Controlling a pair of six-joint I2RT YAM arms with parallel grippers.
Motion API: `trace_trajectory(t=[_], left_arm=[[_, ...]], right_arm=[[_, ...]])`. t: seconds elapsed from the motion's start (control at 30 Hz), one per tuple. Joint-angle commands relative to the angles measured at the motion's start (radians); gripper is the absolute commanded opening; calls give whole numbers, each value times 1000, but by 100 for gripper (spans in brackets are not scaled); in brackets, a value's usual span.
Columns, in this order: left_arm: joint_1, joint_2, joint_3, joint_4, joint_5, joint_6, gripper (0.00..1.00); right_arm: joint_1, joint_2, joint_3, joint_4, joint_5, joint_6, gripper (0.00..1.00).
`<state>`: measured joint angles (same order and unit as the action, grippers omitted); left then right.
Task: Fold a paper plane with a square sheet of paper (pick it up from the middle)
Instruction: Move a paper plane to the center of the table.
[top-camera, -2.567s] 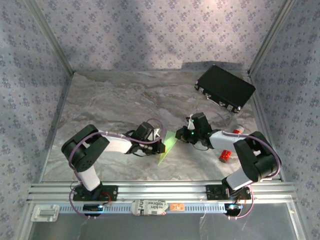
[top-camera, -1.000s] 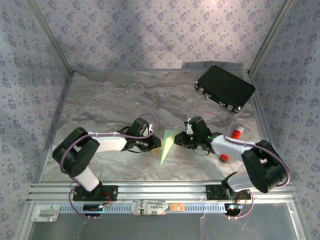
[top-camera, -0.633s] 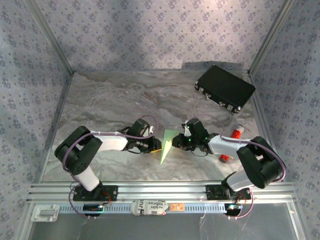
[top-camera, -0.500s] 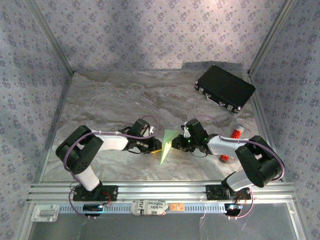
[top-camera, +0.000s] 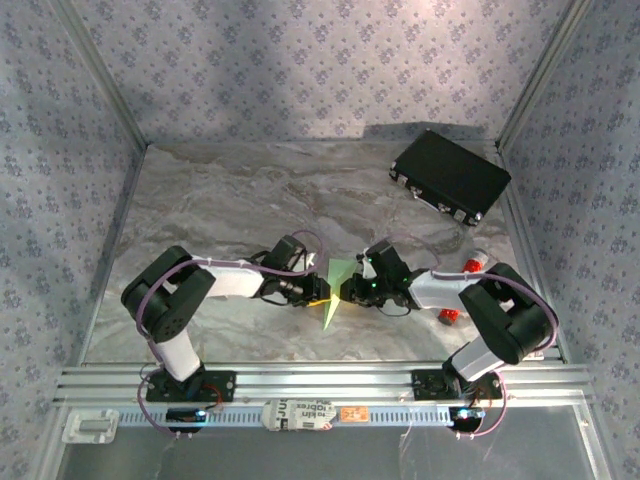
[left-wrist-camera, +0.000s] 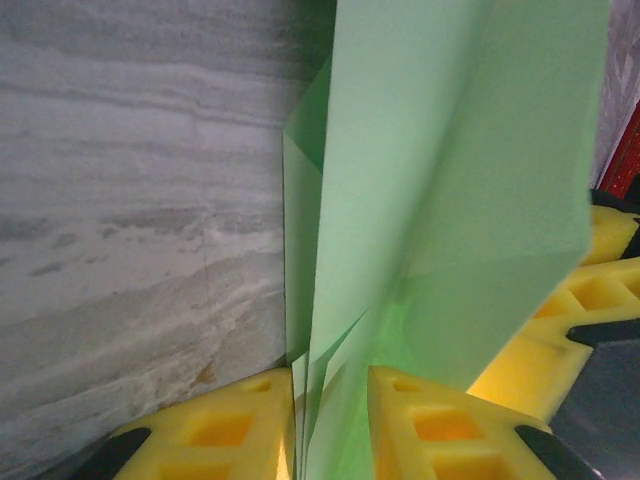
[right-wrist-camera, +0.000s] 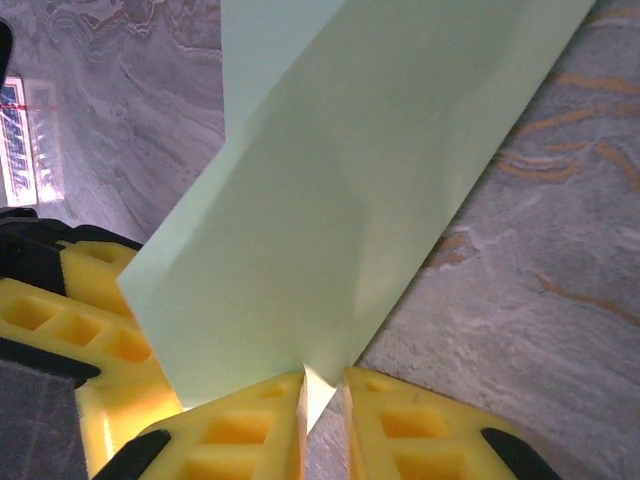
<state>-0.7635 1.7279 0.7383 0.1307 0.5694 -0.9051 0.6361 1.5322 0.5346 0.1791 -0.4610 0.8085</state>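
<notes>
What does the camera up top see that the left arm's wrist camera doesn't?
From the top: the black case at the far right, the patterned walls, and the left arm and right arm meeting in the middle. From the left wrist: a close look at the folded green paper, its stacked layers and creases, and the left gripper with its yellow fingers parted around the paper's edge. Both share the paper and the marble table.

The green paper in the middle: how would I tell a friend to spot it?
On the grey marble tabletop, look near the front, midway across. Between the left pincer and right pincer is a pale green folded sheet of paper, tapering to a point, the only green thing.
</notes>
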Motion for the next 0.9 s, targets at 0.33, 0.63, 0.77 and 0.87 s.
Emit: trace_trajectory(t=[0.33, 0.63, 0.77, 0.87], left_arm=[[-17, 45, 18, 64, 59, -19, 18], [-16, 32, 15, 97, 73, -34, 7], [-17, -31, 17, 20, -9, -4, 3], [-26, -121, 58, -178, -184, 75, 2]], right_arm=[[10, 11, -43, 49, -11, 37, 17], [3, -6, -58, 53, -1, 45, 17], [-13, -68, -65, 14, 33, 43, 17], [-16, -146, -54, -107, 138, 25, 18]])
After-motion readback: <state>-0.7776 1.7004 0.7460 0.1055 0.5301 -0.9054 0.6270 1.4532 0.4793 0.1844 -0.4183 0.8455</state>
